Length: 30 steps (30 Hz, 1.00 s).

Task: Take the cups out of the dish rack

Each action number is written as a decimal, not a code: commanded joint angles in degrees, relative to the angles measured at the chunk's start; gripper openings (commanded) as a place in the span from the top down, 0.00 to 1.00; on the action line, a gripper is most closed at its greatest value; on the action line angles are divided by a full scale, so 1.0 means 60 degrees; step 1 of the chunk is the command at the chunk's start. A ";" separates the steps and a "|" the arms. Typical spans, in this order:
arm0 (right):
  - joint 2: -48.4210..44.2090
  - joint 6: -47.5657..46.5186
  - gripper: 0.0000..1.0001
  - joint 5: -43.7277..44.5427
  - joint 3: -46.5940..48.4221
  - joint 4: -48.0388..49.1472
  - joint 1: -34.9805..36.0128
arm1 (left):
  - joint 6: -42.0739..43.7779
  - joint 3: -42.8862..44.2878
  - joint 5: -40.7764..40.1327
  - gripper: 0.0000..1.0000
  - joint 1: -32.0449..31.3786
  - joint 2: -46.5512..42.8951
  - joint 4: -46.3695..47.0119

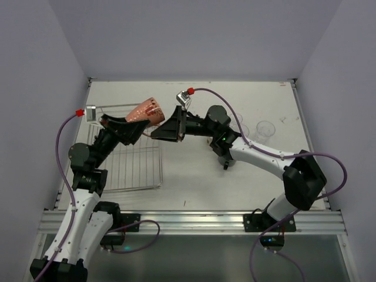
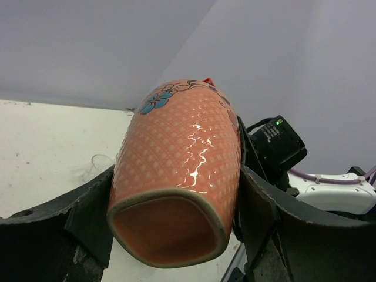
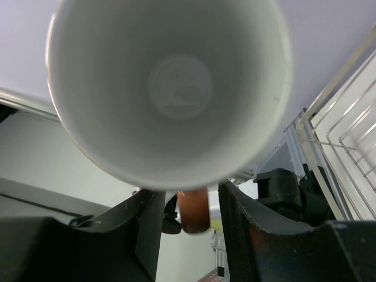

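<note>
My left gripper [image 1: 130,122] is shut on the orange-red cup [image 1: 145,111] and holds it on its side in the air above the far edge of the dish rack [image 1: 132,167]. In the left wrist view the cup [image 2: 182,164] sits between both fingers, base toward the camera. My right gripper [image 1: 160,132] is open at the cup's mouth. In the right wrist view the white inside of the cup [image 3: 170,82] fills the top, and its orange handle [image 3: 192,210] hangs between my right fingers [image 3: 141,235] with a gap on each side. The rack looks empty.
At least three clear glasses [image 1: 264,130] [image 1: 241,126] stand on the table at the back right, behind my right arm. The rack's wire side [image 3: 346,135] shows at the right of the right wrist view. White walls close the table at left, back and right.
</note>
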 commanded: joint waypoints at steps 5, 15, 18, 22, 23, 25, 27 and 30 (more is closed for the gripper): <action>0.0367 -0.0534 0.60 0.0194 0.1013 0.0358 0.0350 | -0.0623 -0.0214 0.0253 1.00 0.0040 0.0078 0.1950; 0.0557 -0.0738 0.88 0.0384 0.1057 0.0388 0.0350 | -0.0931 -0.0317 0.0385 1.00 0.0040 0.0196 0.2331; 0.0557 -0.0987 1.00 0.0428 0.1087 0.0256 0.0350 | -0.0975 -0.0390 0.0429 1.00 0.0040 0.0181 0.2376; 0.0279 -0.1617 1.00 0.0647 0.0955 -0.0299 0.0350 | -0.1033 -0.0463 0.0764 0.98 0.0040 0.0283 0.2404; 0.0221 -0.1821 1.00 0.0691 0.0868 -0.0330 0.0350 | -0.1077 -0.0463 0.0853 0.85 0.0040 0.0342 0.2434; 0.0030 -0.1969 1.00 0.0735 0.0721 -0.0330 0.0336 | -0.1208 -0.0580 0.1058 0.27 0.0040 0.0415 0.2696; -0.0145 -0.2217 1.00 0.0780 0.0531 -0.0374 0.0336 | -0.1180 -0.0610 0.1147 0.00 0.0040 0.0430 0.2727; -0.0307 -0.2452 1.00 0.0867 0.0355 -0.0594 0.0277 | -0.1063 -0.0639 0.1045 0.00 0.0040 0.0299 0.2494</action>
